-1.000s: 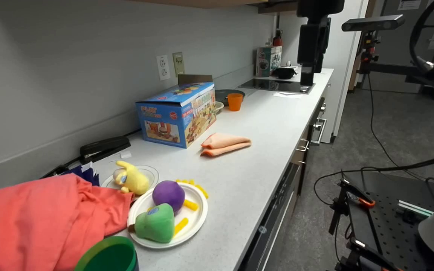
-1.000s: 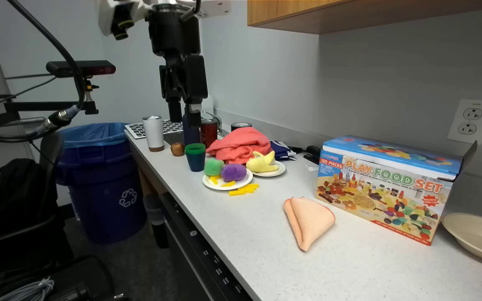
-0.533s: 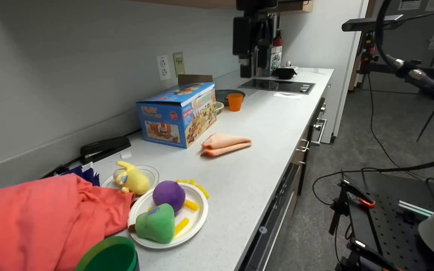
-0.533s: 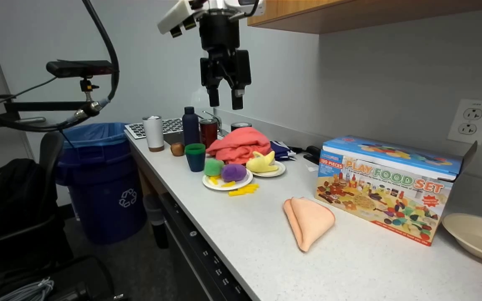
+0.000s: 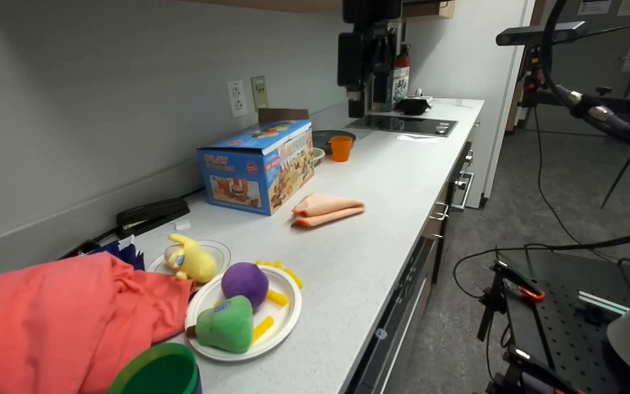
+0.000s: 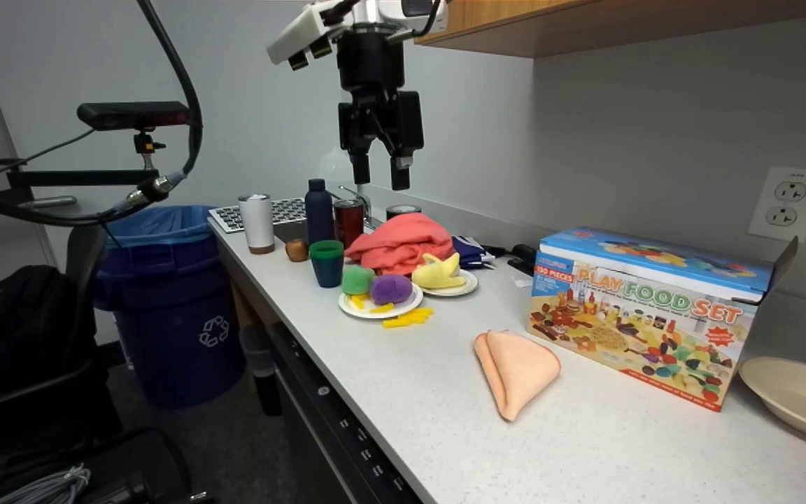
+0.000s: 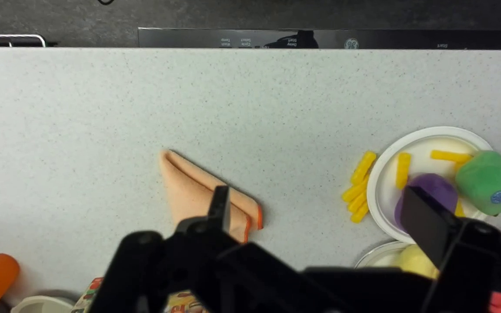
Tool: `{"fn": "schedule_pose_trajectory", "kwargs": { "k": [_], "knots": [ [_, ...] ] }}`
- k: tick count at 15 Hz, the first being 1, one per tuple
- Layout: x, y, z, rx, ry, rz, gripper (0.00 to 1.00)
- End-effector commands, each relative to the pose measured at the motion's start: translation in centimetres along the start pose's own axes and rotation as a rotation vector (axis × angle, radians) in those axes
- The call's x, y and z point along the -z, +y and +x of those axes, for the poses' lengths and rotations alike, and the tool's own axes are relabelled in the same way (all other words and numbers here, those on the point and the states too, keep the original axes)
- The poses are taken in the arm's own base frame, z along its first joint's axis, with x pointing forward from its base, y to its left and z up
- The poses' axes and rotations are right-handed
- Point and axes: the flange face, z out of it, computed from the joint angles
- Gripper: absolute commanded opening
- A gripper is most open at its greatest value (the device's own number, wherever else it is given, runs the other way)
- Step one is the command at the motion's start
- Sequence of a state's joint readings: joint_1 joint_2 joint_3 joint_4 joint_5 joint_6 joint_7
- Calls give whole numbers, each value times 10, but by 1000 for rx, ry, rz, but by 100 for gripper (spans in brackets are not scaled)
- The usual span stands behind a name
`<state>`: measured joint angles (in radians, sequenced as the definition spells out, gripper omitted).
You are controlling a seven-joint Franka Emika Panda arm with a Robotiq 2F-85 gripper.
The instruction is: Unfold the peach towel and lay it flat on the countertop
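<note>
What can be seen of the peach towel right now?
The peach towel is a thin, soft-looking cloth, edged partly in orange-red. It lies on the countertop, folded into a layered wedge, narrow tip towards the front edge, beside the blue box with a gap between. Only the countertop is seen touching it.

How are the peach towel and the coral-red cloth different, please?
Colour: the peach towel is pale peach; the coral-red cloth is a stronger, redder shade. Size: the peach towel is smaller, the coral-red cloth bulkier. Shape: the peach towel is folded into a tapering wedge; the coral-red cloth is a rumpled heap. Both lie on the countertop.
</note>
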<state>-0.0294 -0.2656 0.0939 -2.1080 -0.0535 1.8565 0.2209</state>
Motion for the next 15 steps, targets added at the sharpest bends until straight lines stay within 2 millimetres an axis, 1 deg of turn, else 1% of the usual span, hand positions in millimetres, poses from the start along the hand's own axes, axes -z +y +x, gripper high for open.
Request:
{"fn": "schedule_pose_trajectory", "kwargs": {
  "k": [1,3,5,6,9,10,11,13,15],
  "knots": [
    [-28,19,12,-23,19,-14,100],
    [-48,32,23,-38,23,-18,100],
    [-69,41,38,-48,28,-20,100],
    [-76,41,47,-46,31,-20,100],
    [-89,33,68,-51,37,-20,100],
    [-91,32,71,-57,32,-22,100],
    [-92,35,56,-52,23,-14,100],
    [-96,33,64,-51,19,-15,100],
    [-96,33,66,-51,21,-15,100]
  ]
}}
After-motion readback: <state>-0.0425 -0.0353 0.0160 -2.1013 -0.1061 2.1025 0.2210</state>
